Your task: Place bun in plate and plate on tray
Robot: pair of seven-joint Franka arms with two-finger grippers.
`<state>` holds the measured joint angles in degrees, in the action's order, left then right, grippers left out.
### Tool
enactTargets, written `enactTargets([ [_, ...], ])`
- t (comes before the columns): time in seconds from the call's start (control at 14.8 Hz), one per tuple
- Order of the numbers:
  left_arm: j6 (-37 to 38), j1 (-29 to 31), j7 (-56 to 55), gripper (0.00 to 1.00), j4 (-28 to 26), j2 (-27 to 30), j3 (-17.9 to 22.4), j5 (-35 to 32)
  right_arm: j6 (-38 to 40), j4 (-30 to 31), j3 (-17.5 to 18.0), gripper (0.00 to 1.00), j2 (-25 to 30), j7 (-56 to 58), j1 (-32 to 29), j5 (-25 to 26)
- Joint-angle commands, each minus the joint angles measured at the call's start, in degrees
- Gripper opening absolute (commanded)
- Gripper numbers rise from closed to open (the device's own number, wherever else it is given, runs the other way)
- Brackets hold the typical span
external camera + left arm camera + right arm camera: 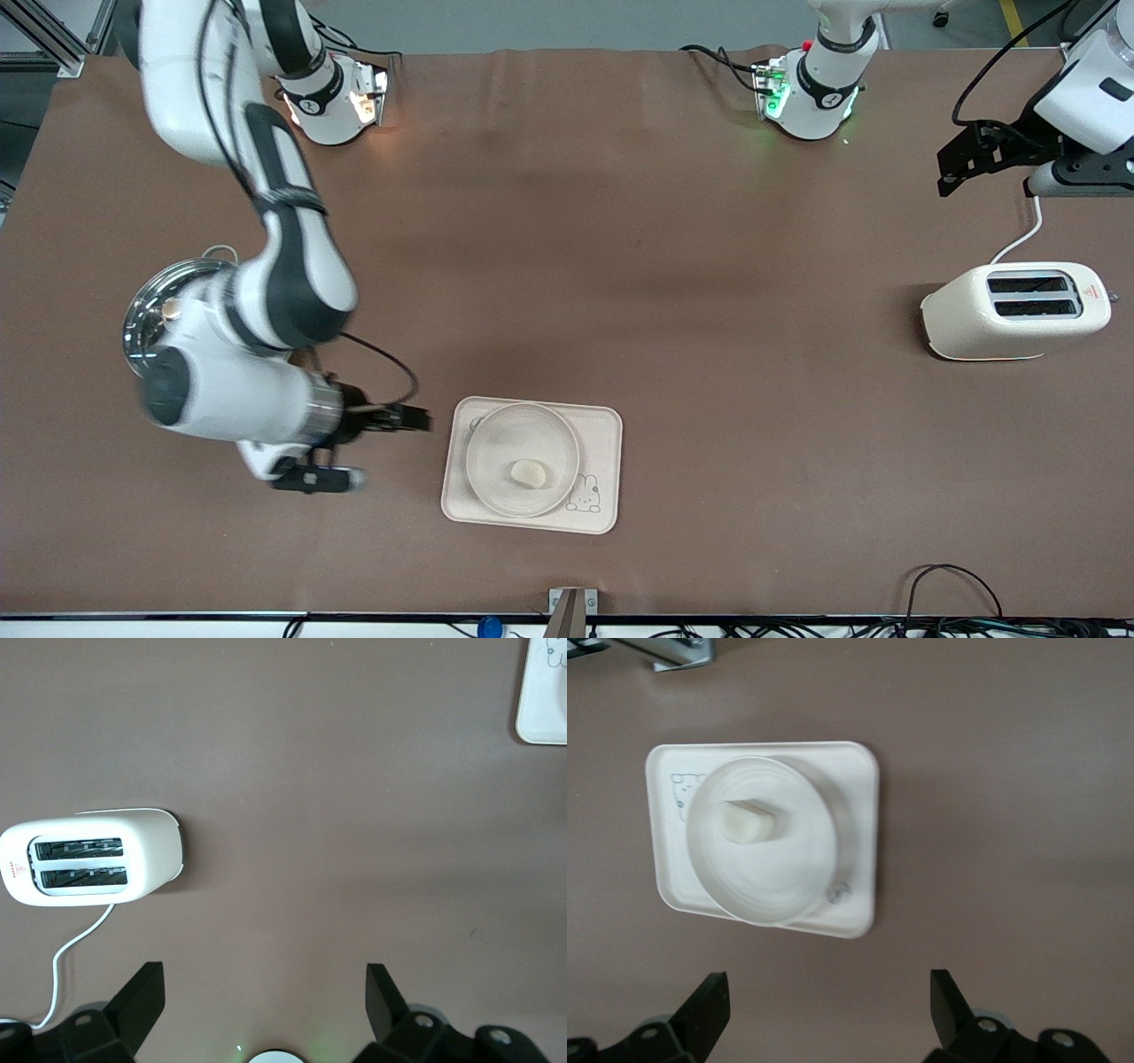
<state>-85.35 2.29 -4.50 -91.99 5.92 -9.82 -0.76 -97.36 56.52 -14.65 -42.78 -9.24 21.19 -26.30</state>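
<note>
The bun (529, 474) lies in the plate (479, 443), and the plate sits on the tray (604, 427), near the table's front-camera edge. The right wrist view shows the same: bun (744, 822), plate (799, 895), tray (858, 815). My right gripper (359, 450) is open and empty over bare table beside the tray, toward the right arm's end; in its own view (828, 1010) the jaws stand wide apart, short of the tray. My left gripper (964, 167) is open and empty, held high over the left arm's end of the table, and it waits there (263, 1005).
A white toaster (1014, 310) with its cord stands toward the left arm's end, also in the left wrist view (89, 859). A glass-lidded steel pot (152, 306) stands under the right arm's elbow. A corner of the tray (545, 700) shows in the left wrist view.
</note>
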Motion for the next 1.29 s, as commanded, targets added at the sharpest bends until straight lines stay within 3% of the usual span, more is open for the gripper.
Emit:
enactTargets([
  [0.0,0.1,0.2,1.1,1.00,0.8,-0.1,0.3,0.7,2.0,12.6,-1.6,1.00,13.3,4.7,-0.6,7.5],
  [0.27,0.1,0.7,1.2,1.00,0.8,-0.1,0.2,0.7,2.4,28.2,-0.9,1.00,31.0,6.0,-3.2,20.1],
  [0.47,0.1,0.7,1.3,1.00,0.8,-0.2,0.2,0.7,6.5,33.6,4.1,1.00,39.0,15.5,-12.8,23.9],
  [0.74,0.2,0.7,1.0,1.00,2.1,-0.2,0.2,0.6,11.8,33.0,5.0,1.00,43.7,16.9,-19.4,27.9],
  [1.22,0.6,0.7,1.0,1.00,2.4,-0.1,0.2,0.7,11.8,32.2,4.5,1.00,43.7,15.0,-20.4,25.8],
])
